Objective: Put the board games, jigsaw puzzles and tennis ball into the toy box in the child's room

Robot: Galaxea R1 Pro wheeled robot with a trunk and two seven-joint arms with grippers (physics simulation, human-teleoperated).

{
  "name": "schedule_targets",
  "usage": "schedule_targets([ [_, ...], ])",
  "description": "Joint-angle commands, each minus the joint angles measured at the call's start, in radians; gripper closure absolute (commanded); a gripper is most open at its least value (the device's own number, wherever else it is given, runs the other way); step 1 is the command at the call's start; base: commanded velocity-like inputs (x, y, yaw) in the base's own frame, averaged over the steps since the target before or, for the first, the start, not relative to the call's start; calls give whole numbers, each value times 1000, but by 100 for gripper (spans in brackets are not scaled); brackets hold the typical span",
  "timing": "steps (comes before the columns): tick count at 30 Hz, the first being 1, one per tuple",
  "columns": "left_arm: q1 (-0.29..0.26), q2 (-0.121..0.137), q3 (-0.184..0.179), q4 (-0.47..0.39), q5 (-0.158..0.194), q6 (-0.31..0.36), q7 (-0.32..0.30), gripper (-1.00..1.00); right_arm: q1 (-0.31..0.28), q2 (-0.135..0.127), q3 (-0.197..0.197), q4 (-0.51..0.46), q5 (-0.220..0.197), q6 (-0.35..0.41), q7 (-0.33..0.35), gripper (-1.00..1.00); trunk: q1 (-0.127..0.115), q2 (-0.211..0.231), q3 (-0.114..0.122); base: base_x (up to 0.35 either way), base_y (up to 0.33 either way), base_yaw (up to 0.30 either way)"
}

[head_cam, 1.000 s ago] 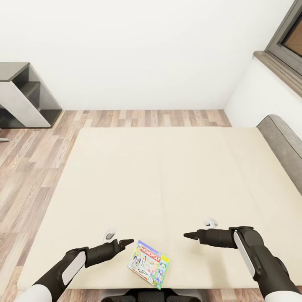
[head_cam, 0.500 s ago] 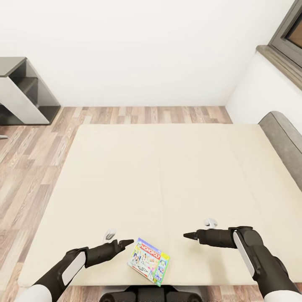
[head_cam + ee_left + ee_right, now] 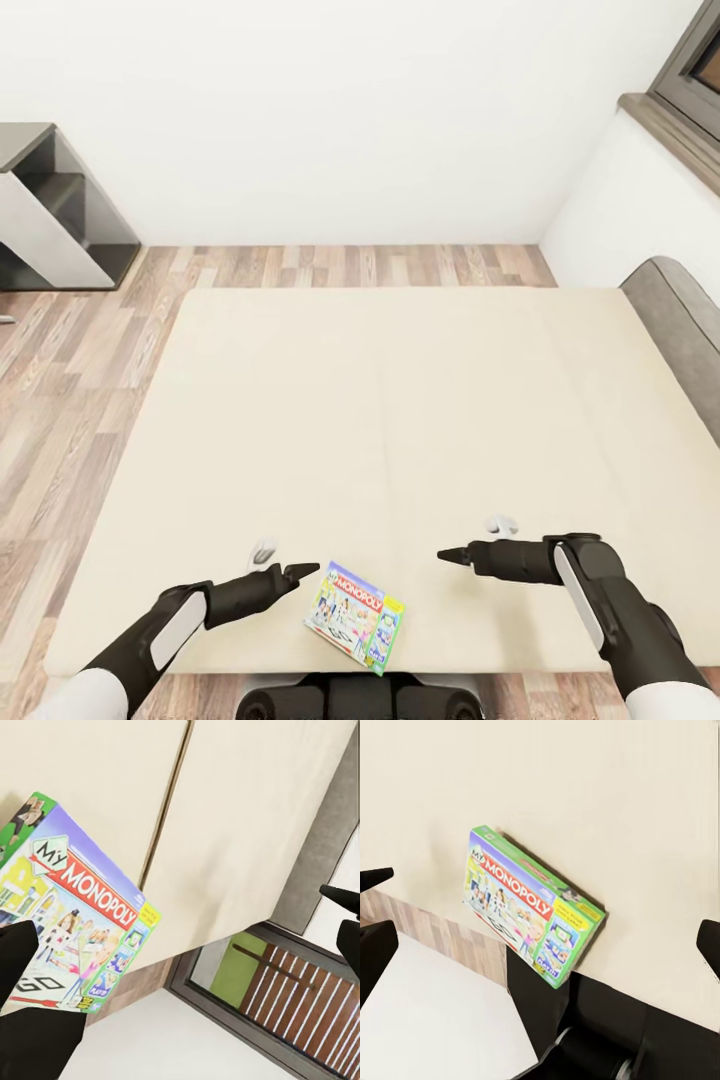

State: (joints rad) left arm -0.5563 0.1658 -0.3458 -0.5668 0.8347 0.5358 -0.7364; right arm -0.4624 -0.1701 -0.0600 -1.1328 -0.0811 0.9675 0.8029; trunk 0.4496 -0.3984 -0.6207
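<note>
One board game, a white-green "MONOPOLY" box [image 3: 355,618], lies flat on the beige mattress of the bed [image 3: 400,400], close to its near edge. My left gripper [image 3: 290,573] hovers just left of the box, open and empty. My right gripper [image 3: 455,554] hangs open to the right of the box, a short way off it. The left wrist view has the box [image 3: 75,922] near one black finger [image 3: 22,1035]. In the right wrist view the box [image 3: 529,907] sits between the spread fingertips [image 3: 373,945]. The table and the toy box are out of view.
The grey headboard [image 3: 685,330] runs along the bed's right side below a dark-framed window [image 3: 695,70]. A grey and white stepped cabinet [image 3: 50,220] stands on the wood floor [image 3: 70,400] at the far left. My dark base [image 3: 350,700] is at the bed's near edge.
The whole view has shifted a little, so the cabinet sits further left and more of the bed's near edge shows. Both arms hold the same stance. The Monopoly box lies where it was.
</note>
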Motion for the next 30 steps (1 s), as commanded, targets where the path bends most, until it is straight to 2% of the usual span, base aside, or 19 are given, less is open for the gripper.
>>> schedule_targets([
  [1, -7, 1, -4, 0, 11, 8, 1, -100, -12, 1, -1, 12, -8, 8, -4, -100, 0, -2, -3, 0, 0, 0],
  [5, -21, 0, -4, 0, 13, 10, 0, -100, -43, 4, -1, 52, -8, 8, -6, -100, 0, -2, -9, 0, 0, 0],
  [7, -35, 0, -4, -2, 15, 17, -2, -100, -80, 9, -1, 110, -8, 8, -8, -100, 0, -2, -13, 0, 0, 0],
  [14, -53, -2, -4, -6, 16, 33, -3, -100, -141, 14, -1, 218, -10, 2, -8, -100, 0, -2, -24, 0, 0, 0],
  [30, -59, -8, -4, -8, 14, 44, -1, -100, -183, 22, 0, 290, -10, -8, -9, -100, 0, -2, -50, 0, 0, 0],
])
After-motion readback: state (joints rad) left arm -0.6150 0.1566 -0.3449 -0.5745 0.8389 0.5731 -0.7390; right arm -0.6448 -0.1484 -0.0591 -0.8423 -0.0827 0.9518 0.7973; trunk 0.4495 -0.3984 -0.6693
